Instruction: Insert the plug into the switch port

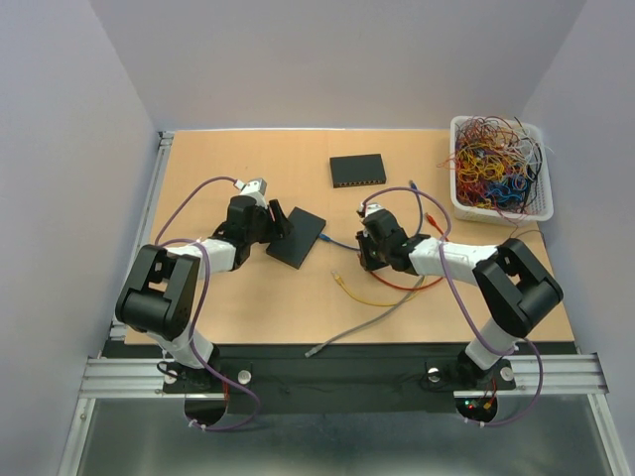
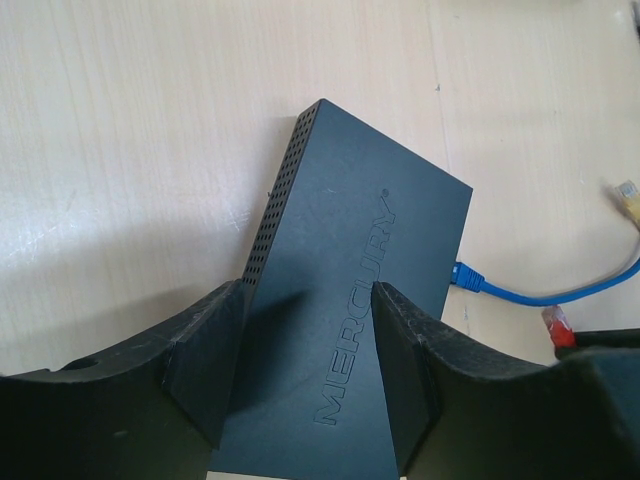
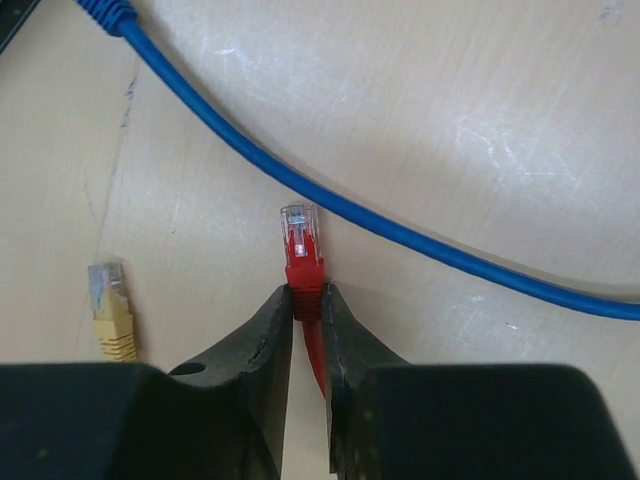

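A black Mercury switch point(image 1: 298, 238) lies left of the table's middle, with a blue cable point(image 2: 470, 278) plugged into its right side. My left gripper point(image 1: 281, 220) is part open at the switch's back-left edge; in the left wrist view its fingers point(image 2: 215, 350) are apart, with the switch point(image 2: 350, 220) showing between them. My right gripper point(image 1: 367, 253) is shut on a red plug point(image 3: 301, 240), whose clear tip points forward beyond the fingertips, just above the table. The plug is to the right of the switch and apart from it. It also shows in the left wrist view point(image 2: 556, 322).
A second black switch point(image 1: 357, 170) sits farther back. A white basket point(image 1: 496, 216) full of cables stands at the back right. A yellow plug point(image 3: 110, 310) lies left of the red one. The blue cable point(image 3: 400, 225) crosses ahead of it. A grey cable point(image 1: 367, 322) lies near the front edge.
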You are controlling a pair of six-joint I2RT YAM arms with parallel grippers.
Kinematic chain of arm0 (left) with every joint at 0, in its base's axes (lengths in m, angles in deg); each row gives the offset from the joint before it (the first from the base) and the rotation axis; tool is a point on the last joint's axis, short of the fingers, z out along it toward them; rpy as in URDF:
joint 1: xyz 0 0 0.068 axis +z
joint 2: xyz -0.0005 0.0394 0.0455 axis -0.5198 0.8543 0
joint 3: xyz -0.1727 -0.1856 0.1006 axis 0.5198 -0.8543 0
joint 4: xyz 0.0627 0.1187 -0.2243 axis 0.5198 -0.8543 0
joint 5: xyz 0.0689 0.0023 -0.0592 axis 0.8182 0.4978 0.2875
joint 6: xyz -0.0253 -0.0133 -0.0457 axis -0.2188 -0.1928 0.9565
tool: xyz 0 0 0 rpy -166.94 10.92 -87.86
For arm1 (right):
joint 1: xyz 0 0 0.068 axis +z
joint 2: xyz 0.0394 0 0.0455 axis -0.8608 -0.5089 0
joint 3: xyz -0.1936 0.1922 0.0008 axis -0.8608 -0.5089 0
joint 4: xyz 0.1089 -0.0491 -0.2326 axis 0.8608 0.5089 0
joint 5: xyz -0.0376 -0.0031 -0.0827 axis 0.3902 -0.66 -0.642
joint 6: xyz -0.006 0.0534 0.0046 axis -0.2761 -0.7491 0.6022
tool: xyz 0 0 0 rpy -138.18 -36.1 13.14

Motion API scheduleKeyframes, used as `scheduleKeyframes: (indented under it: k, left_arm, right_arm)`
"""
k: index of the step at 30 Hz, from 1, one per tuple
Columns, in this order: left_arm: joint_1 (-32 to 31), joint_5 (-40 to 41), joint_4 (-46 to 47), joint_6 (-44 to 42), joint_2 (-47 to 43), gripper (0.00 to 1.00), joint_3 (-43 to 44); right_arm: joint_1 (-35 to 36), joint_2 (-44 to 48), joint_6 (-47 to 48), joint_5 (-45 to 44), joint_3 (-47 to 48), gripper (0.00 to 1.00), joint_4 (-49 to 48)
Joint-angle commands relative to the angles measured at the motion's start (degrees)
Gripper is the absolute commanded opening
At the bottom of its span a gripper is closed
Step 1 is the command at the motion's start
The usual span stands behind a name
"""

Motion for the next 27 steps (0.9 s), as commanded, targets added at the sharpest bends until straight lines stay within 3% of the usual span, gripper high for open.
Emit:
scheduleKeyframes:
  k: [1, 7, 27]
  left_arm:
    - [0.1, -0.6, 2.1, 0.5, 1.1, 0.64, 0.6]
    - [0.1, -0.2, 3.1, 3.0, 2.6, 0.64, -0.7]
    - [-0.3, -1.6, 6.2, 4.7, 3.8, 0.64, -2.8]
  right_arm:
    - [0.1, -1.5, 1.5, 6.5, 1.6, 0.01, -0.3]
    - [1.9, -2.4, 3.9, 10.5, 4.8, 0.00, -1.0]
    - [7.4, -15.3, 5.9, 11.9, 21.5, 0.00, -0.9]
